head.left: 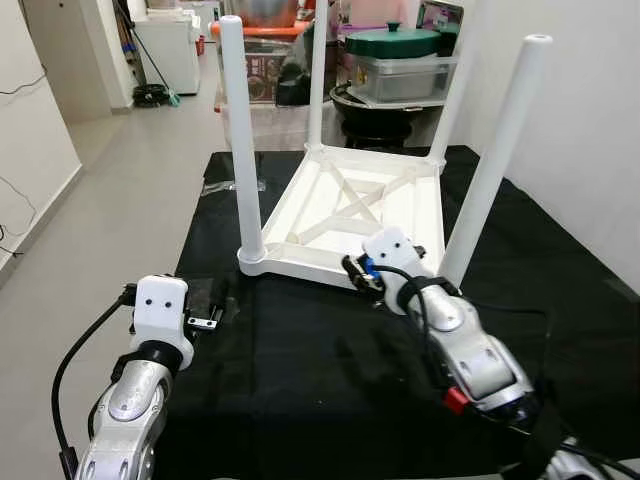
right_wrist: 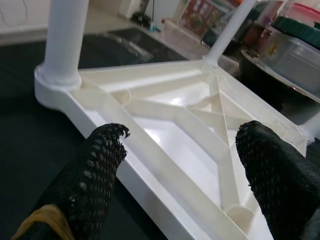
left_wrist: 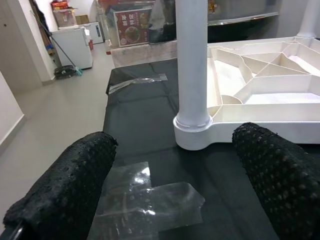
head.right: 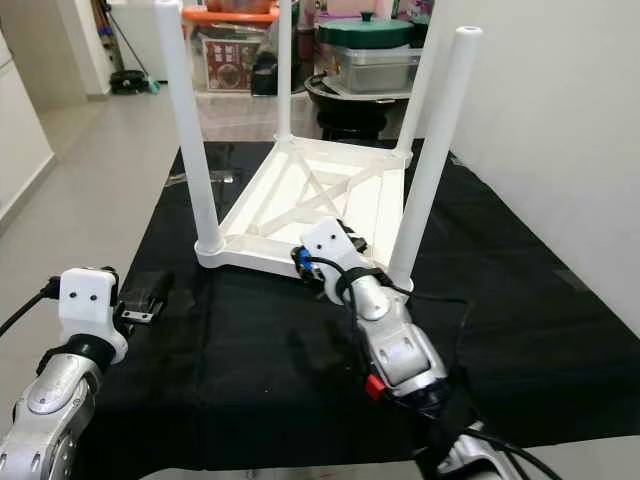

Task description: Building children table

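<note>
White plastic children's table (head.left: 352, 215) lay upside down on the black cloth (head.left: 300, 360), four round legs pointing up.
The right gripper (right_wrist: 180, 165) hovered over the table's near rim, fingers (right_wrist: 100, 165) spread wide and holding nothing. The left gripper (left_wrist: 175, 200) sat near the left-front leg (left_wrist: 192, 65), also wide open and empty, above clear crumpled tape (left_wrist: 145, 200).

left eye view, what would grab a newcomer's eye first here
A white children's table lies upside down on a black cloth, its four legs pointing up. The right gripper hovers at the table's near edge with jaws open, and the left gripper waits open at the cloth's left edge, facing the near-left leg.
</note>
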Controlling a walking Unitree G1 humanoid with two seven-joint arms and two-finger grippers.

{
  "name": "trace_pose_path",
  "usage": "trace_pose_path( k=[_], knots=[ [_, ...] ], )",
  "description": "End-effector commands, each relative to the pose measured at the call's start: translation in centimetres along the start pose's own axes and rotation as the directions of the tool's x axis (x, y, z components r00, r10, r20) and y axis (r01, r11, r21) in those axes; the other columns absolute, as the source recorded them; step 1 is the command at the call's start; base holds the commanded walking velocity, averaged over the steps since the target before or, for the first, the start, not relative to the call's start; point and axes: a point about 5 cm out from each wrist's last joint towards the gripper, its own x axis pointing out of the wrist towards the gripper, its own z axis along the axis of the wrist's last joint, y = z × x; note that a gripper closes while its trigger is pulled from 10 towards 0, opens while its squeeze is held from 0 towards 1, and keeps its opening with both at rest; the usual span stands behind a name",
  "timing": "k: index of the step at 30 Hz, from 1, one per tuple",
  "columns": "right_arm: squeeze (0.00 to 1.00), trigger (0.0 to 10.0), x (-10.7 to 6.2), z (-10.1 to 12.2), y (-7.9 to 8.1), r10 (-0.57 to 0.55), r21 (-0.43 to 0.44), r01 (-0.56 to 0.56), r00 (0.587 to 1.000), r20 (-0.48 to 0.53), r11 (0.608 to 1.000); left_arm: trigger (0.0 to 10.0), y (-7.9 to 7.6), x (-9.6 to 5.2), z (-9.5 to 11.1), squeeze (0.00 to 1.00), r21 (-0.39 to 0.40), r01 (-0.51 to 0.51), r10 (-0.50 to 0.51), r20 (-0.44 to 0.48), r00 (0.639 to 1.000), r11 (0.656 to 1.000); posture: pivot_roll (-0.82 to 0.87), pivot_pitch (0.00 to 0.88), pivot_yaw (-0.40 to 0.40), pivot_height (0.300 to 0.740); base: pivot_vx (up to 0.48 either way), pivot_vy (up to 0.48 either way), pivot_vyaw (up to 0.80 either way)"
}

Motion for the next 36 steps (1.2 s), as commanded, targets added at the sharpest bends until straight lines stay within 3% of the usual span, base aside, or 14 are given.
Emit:
trace_pose_path(
  k=[1, 2, 4, 7, 16, 26, 36],
  knots=[
    [0.0, 10.0, 0.2, 1.0, 0.3, 0.02, 0.023, -0.022, 0.997, 0.071, 1.0, 10.0, -0.3, -0.2, 0.1, 0.0, -0.026, 0.015, -0.015, 0.003, 1.0, 1.0, 0.07, 0.0, -0.063, 0.74, 0.0, 0.0, 0.0],
    [0.0, 10.0, 0.2, 1.0, 0.3, 0.02, 0.023, -0.022, 0.997, 0.071, 1.0, 10.0, -0.3, -0.2, 0.1, 0.0, -0.026, 0.015, -0.015, 0.003, 1.0, 1.0, 0.07, 0.0, -0.063, 0.74, 0.0, 0.0, 0.0],
    [0.0, 10.0, -0.2, 1.6, 0.5, 0.051, 0.124, -0.068, 0.989, 0.137, 0.99, 10.0, -0.4, -0.1, 0.0, 0.0, -0.032, 0.026, -0.026, -0.002, 1.0, 0.999, 0.07, 0.0, -0.062, 0.74, 0.0, 0.127, 0.0],
    [0.0, 10.0, -0.3, 1.7, 0.6, 0.04, 0.161, -0.065, 0.987, 0.153, 0.985, 10.0, -0.5, 0.1, 0.1, 0.0, -0.034, 0.035, -0.035, -0.002, 0.999, 0.999, 0.07, 0.0, -0.057, 0.74, 0.0, 0.405, 0.0],
    [0.0, 10.0, -0.1, 1.6, 0.6, 0.024, 0.184, -0.054, 0.987, 0.162, 0.981, 10.0, -0.6, 0.3, 0.3, 0.0, -0.031, 0.042, -0.042, 0.01, 0.999, 0.999, 0.07, 0.0, -0.055, 0.74, 0.0, 0.433, 0.0],
    [0.0, 10.0, -0.3, 1.0, 0.0, -0.018, 0.224, -0.019, 0.986, 0.163, 0.975, 10.0, -1.0, 0.5, 0.9, 0.0, -0.047, 0.072, -0.069, 0.06, 0.996, 0.996, 0.06, 0.0, -0.047, 0.74, 0.0, 0.0, 0.0],
    [0.0, 10.0, -0.1, 1.0, -0.5, -0.03, 0.214, -0.008, 0.984, 0.177, 0.977, 10.0, -1.4, 0.6, 1.3, 0.0, -0.062, 0.107, -0.101, 0.083, 0.991, 0.992, 0.06, 0.0, -0.048, 0.74, 0.349, 0.0, 0.0]
  ],
)
